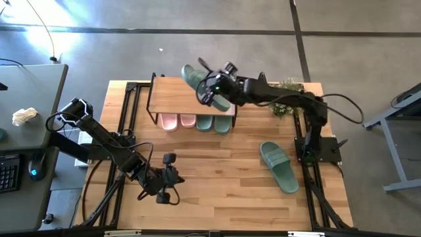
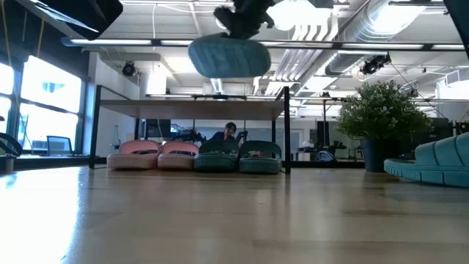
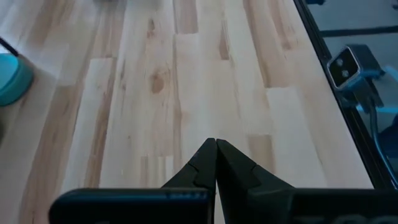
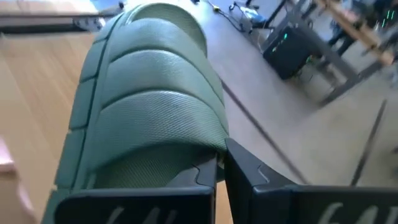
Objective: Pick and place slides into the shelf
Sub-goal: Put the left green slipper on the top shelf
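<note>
Right gripper [image 1: 212,91] raised above the shelf [image 1: 172,96], pinching a dark green slide [image 1: 200,84] clear of the plank top. Under the shelf, a pink pair [image 1: 177,121] beside a green pair [image 1: 214,122], in a row. Another green slide [image 1: 278,166] lying on the table [image 1: 230,184], well apart. Left gripper [image 1: 166,179] near the table's front, fingers pressed together.

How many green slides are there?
4. Two sit under the shelf, side by side. One lies on the table to the right. One is held above the shelf by the right gripper,.
</note>
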Action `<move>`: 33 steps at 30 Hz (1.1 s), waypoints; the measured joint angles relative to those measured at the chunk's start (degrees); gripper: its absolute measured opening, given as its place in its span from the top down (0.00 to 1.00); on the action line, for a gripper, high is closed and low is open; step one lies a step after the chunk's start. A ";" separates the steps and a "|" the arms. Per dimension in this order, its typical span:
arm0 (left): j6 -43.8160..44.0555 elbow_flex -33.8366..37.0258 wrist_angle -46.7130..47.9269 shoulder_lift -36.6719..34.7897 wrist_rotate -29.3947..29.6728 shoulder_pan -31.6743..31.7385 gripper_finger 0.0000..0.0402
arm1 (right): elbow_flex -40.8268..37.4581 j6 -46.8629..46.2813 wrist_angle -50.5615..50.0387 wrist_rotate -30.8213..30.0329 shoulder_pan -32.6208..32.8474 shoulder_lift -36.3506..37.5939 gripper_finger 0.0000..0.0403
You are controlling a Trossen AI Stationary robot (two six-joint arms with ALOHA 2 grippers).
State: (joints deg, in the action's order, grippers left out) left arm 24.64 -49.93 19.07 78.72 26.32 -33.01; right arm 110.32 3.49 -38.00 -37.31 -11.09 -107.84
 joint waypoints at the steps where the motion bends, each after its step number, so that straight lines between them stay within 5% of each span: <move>1: 0.26 0.00 0.00 0.00 0.35 0.00 1.00 | -0.02 2.08 1.32 -0.18 0.00 -0.91 1.00; 15: 0.68 0.00 1.96 0.00 1.80 0.00 1.00 | -0.02 28.34 10.41 -4.56 0.24 -7.63 1.00; 33: 0.50 0.00 2.14 0.00 10.59 0.00 1.00 | -0.02 20.76 2.47 -5.26 0.24 -8.10 1.00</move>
State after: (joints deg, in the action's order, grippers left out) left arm 25.15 -49.93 21.21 78.72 36.91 -33.01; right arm 110.30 24.25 -35.53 -42.57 -10.85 -115.94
